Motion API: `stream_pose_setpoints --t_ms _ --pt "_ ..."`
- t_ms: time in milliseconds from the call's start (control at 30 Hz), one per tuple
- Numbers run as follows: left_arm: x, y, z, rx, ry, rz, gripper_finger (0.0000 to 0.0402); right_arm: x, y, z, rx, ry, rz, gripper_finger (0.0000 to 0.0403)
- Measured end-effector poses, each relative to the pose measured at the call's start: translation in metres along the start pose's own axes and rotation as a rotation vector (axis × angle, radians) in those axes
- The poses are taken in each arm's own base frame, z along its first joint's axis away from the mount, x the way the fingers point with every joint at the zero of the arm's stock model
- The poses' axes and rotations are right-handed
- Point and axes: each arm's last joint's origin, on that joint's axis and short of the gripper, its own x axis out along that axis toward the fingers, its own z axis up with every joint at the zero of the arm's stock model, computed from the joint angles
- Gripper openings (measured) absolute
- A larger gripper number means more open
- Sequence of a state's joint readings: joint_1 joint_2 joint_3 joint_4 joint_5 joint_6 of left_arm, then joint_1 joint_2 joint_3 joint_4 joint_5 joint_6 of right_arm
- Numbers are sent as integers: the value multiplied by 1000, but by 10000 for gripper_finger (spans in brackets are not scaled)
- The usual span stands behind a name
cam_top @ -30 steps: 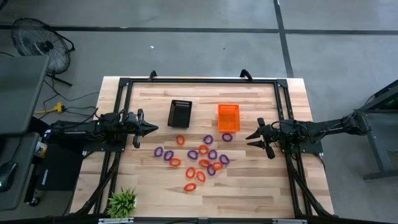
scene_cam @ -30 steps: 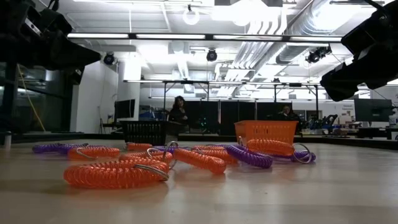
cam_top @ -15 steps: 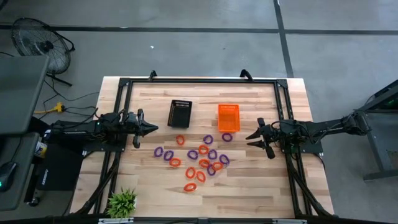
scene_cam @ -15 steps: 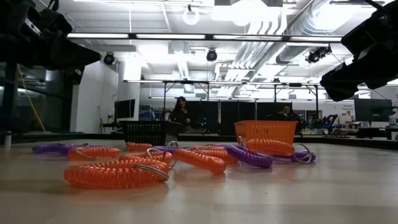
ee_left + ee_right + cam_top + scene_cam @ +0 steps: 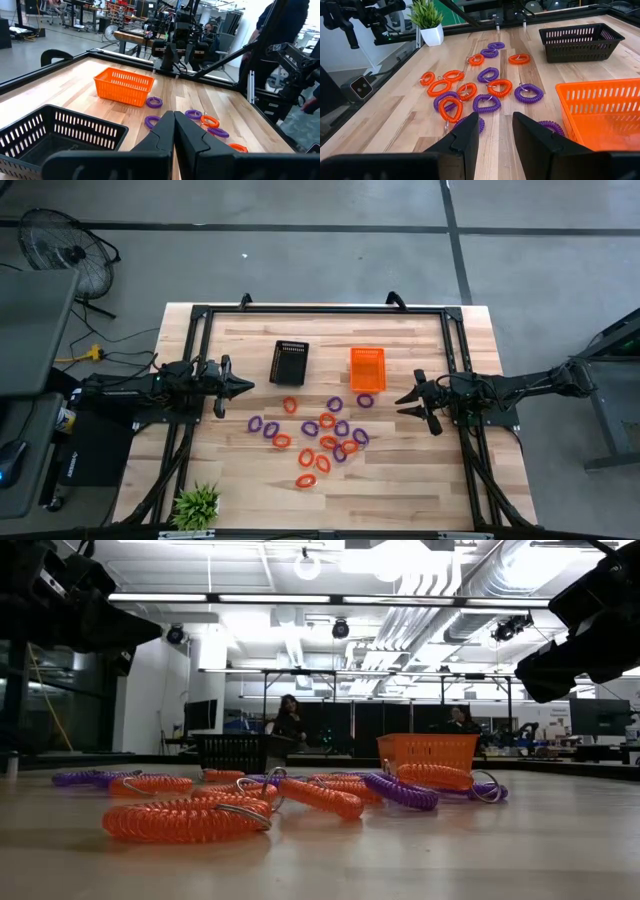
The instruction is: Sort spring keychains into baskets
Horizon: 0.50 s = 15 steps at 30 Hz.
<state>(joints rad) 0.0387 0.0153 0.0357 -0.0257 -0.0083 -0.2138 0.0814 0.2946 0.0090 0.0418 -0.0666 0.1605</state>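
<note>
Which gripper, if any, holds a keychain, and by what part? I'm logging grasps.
Neither. The left gripper is shut on nothing; the right gripper is open; spring keychains lie on the table.

From table height I see the wooden table (image 5: 420,860) stretching away, with the spring keychains (image 5: 300,795) scattered across its middle. Nearest lies an orange-red coil (image 5: 185,818) with a metal ring at its end; behind it sit more orange ones and a purple coil (image 5: 400,790). A further purple coil (image 5: 85,778) lies off to the side. Beyond them stand the black basket (image 5: 232,753) and the orange basket (image 5: 428,751), well apart. My two arms hang dark in the upper corners. Two people stand in the room behind
</note>
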Motion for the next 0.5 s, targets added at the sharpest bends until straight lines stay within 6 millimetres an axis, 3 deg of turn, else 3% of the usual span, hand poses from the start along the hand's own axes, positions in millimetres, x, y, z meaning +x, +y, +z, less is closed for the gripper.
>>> stream_pose_setpoints --t_ms 367,500 --pt "0 0 0 0 0 0 1 0 0 4 -31 -41 -1 114" --pt "0 0 0 0 -1 0 1 0 1 10 86 -15 -3 114"
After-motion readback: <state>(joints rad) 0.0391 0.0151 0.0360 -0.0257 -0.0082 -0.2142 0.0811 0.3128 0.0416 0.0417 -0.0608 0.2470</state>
